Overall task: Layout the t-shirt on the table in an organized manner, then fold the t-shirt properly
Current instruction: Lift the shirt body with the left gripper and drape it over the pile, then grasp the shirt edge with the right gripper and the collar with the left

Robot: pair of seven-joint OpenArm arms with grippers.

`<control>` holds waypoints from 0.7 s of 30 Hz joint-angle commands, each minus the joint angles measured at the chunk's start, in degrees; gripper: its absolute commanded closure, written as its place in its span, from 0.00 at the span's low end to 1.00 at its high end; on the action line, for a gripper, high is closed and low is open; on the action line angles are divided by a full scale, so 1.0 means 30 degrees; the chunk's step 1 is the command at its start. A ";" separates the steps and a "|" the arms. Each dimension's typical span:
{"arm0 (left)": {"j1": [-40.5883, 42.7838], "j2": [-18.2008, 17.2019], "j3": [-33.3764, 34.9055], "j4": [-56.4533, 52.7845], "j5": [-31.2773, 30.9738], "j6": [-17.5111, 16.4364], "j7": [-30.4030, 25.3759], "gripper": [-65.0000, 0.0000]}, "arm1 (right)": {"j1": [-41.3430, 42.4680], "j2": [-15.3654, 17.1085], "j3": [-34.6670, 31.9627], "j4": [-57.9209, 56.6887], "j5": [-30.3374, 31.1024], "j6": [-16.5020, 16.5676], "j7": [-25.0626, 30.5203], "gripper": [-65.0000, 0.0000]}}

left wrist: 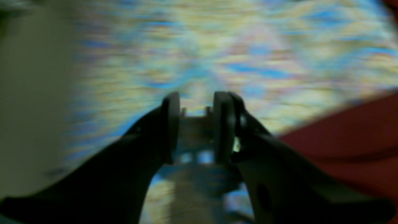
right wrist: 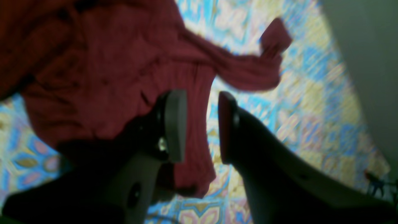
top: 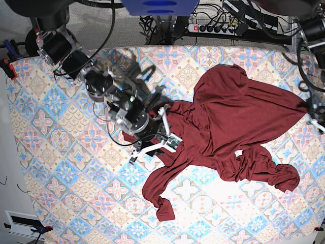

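Maroon soft fabric, the plain long-sleeved t-shirt point(top: 228, 122) lies crumpled and spread across the right half of the large table point(top: 56, 147) with its pastel blue, pink and cream diamond floral tile pattern. In the base view its body bunches into a rounded hump near the far edge, a broad flap fans out toward the right edge, one sleeve trails down toward the near side and ends in a curled cuff, and another sleeve lies wrinkled at the lower right. The right arm reaches in from the upper left of that view, and the right claw point(top: 163, 133) sits at the garment's left edge, over the cloth. In the right wrist view, which is soft with blur, the right claw point(right wrist: 202, 124) has its two pads standing apart with a clear gap between them; the maroon cloth point(right wrist: 108, 77) and the patterned table point(right wrist: 311, 102) show through the gap, and nothing is pinched there. One sleeve stretches away to the upper right in that view, its cuff folded back. The left wrist view is heavily smeared; the left claw point(left wrist: 196, 124) shows its pads parted with only the blurred tile pattern point(left wrist: 217, 46) between them, gripping nothing, while a patch of the maroon fabric point(left wrist: 351, 140) fills the lower right corner.
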 commanded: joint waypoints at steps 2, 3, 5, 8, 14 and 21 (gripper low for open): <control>-0.1167 -0.0417 -0.0091 0.0275 0.1284 -0.0128 -0.0567 0.72 | 0.0764 -0.0053 0.0198 -0.0632 -0.0183 -0.0171 0.1008 0.73; -0.1519 -0.0388 -0.0091 0.0275 0.1870 -0.0128 -0.0860 0.72 | 0.0764 -0.0053 0.0228 -0.1159 -0.0183 -0.0171 0.1154 0.73; -0.1871 -0.0358 -0.0091 0.0304 0.2251 -0.0128 -0.1036 0.72 | 0.0764 -0.0111 0.0228 -0.2155 -0.0183 -0.0171 0.1272 0.73; -0.1783 -0.0300 -0.0091 0.0978 0.1284 -0.0128 -0.0860 0.72 | 0.1087 -0.0170 0.0228 -0.3533 -0.0183 -0.0171 0.1301 0.73; 0.0357 0.1400 -0.0238 0.5813 -0.2291 -0.0157 0.2832 0.72 | 0.2610 -0.0785 0.0433 -0.6375 -0.0183 -0.0171 0.2121 0.73; 0.4020 0.5180 -0.2582 1.1645 -0.3434 -0.0187 0.5469 0.72 | 0.2962 -0.1782 0.4008 -0.9452 -0.0213 -0.0142 0.2532 0.63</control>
